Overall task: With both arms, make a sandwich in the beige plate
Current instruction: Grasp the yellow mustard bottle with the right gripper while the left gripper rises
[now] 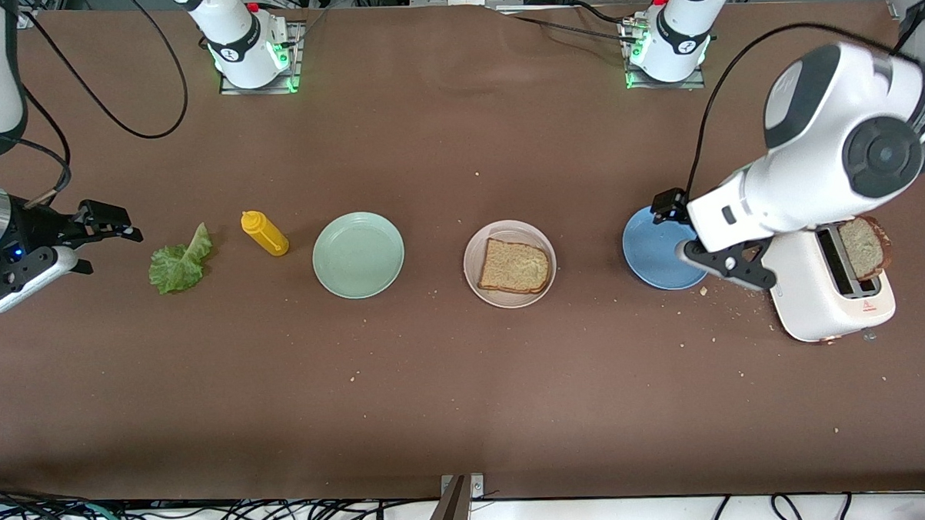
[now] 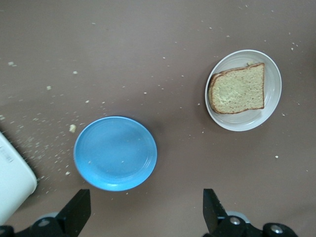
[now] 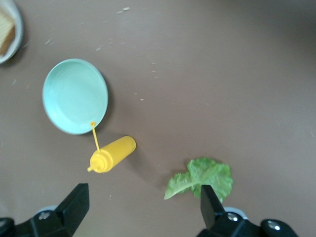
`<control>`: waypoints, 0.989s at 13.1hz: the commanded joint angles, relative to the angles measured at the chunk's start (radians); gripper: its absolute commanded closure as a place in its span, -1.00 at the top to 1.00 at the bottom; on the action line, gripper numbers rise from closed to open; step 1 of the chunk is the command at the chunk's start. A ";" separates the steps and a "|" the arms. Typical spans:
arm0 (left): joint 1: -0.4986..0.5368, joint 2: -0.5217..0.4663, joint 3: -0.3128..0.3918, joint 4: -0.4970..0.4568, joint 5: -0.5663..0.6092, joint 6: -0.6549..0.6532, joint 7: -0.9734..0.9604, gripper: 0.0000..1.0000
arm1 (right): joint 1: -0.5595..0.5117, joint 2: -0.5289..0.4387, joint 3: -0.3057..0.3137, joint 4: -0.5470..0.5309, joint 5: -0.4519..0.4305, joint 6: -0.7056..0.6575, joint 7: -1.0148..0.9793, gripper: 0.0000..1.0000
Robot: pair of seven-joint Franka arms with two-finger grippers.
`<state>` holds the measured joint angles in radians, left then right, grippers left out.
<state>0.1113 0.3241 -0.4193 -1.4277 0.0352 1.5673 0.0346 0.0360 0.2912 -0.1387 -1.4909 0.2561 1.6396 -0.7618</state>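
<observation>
one bread slice already on beige plate; lettuce on the table and second slice in toaster still left. left gripper over blue plate, right gripper beside lettuce, both wide open, empty.

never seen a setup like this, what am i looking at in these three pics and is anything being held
Two white robot arms stand at a brown table. The wide picture comes from a high camera facing them. The other two come from cameras on each arm's wrist, looking down past its fingers.

In a row on the table lie a lettuce leaf, a yellow squeeze bottle, a mint-green plate, a beige plate with one bread slice on it, a blue plate, and a white toaster with a second slice sticking out.

The right hand hangs open beside the lettuce at its end of the table. The left hand hangs open over the blue plate, next to the toaster. Nothing is held.
</observation>
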 commanded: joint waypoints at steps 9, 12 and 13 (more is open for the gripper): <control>-0.105 -0.282 0.316 -0.092 -0.067 -0.118 -0.032 1.00 | -0.111 0.002 -0.076 -0.368 0.463 0.016 -0.952 1.00; -0.104 -0.335 0.341 -0.145 -0.086 -0.115 -0.022 1.00 | -0.148 0.066 -0.085 -0.446 0.586 0.013 -1.155 0.99; -0.102 -0.333 0.340 -0.142 -0.089 -0.115 -0.024 1.00 | -0.160 0.103 -0.085 -0.451 0.626 0.003 -1.222 0.99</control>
<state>0.0178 0.0312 -0.0875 -1.5238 -0.0306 1.4418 0.0075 -0.0989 0.3545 -0.2286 -1.9167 0.8079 1.6444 -1.8698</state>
